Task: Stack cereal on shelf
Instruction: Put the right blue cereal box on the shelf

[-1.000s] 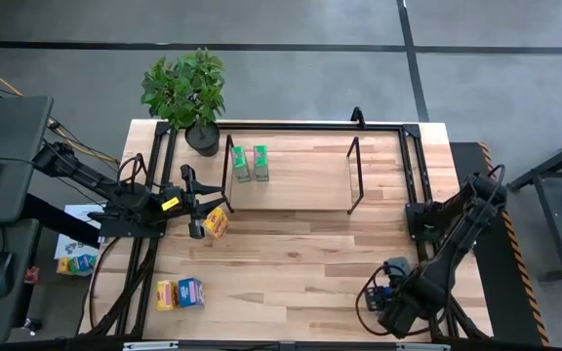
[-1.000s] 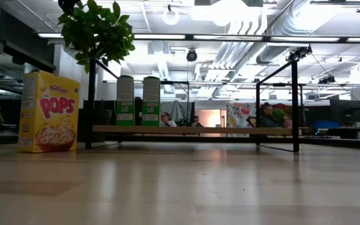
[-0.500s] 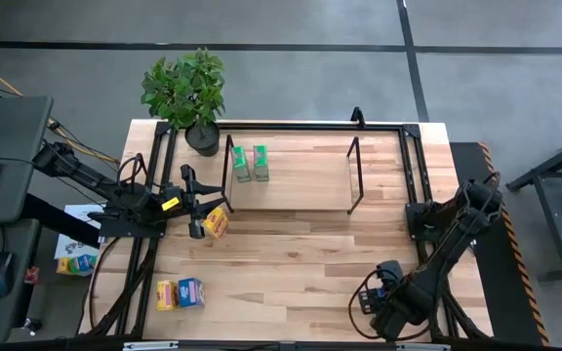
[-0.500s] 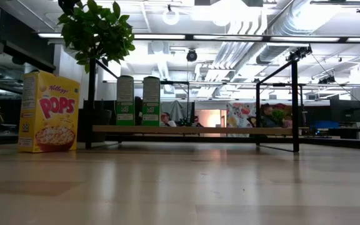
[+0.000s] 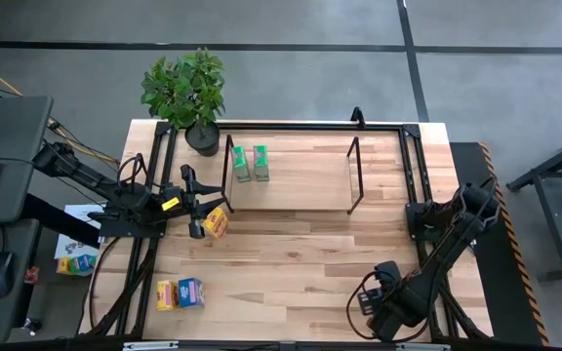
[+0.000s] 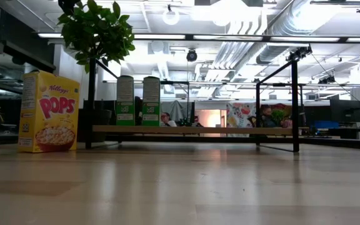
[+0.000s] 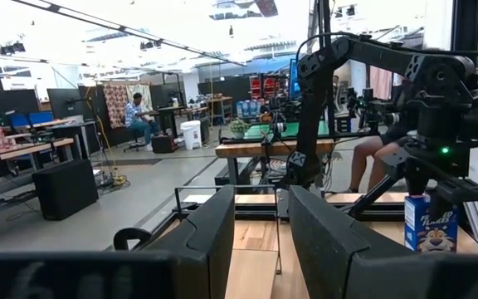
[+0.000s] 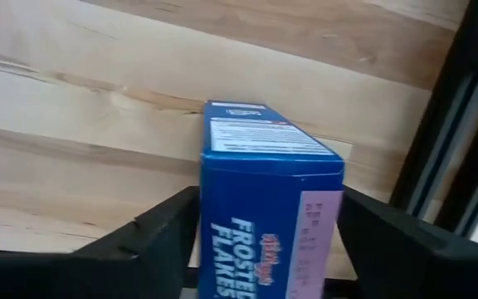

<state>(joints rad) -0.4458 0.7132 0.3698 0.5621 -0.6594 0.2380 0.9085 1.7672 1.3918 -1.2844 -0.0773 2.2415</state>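
My right gripper (image 5: 374, 297) is near the table's near right corner, shut on a blue cereal box (image 8: 268, 208), which also shows in the left wrist view as the blue box (image 7: 430, 223). My left gripper (image 5: 201, 203) waits open at the table's left side with nothing between its fingers (image 7: 261, 216). A yellow box (image 5: 216, 222) stands upright on the table just beside it. Two green boxes (image 5: 252, 164) stand on the shelf's (image 5: 301, 190) wooden board at its left end. Another yellow box (image 5: 167, 293) and a blue box (image 5: 190, 292) stand together near the near left corner. My right gripper pinches the blue box between its two fingers (image 8: 152, 232), one on each of two opposite faces near the upper end (image 8: 222, 158). The fingers come from above, pointing down. The box stays upright below them; whether its lower end rests on the table, I cannot tell.
A potted plant (image 5: 185, 93) stands at the far left corner. A black frame (image 5: 413, 175) runs round the table's edge. The shelf's middle and right part (image 5: 310, 171) is bare board. Bare wood (image 5: 291, 263) lies between the shelf and the near edge.
My right gripper has come down a little at the blue box. The left arm and the other boxes have kept still.
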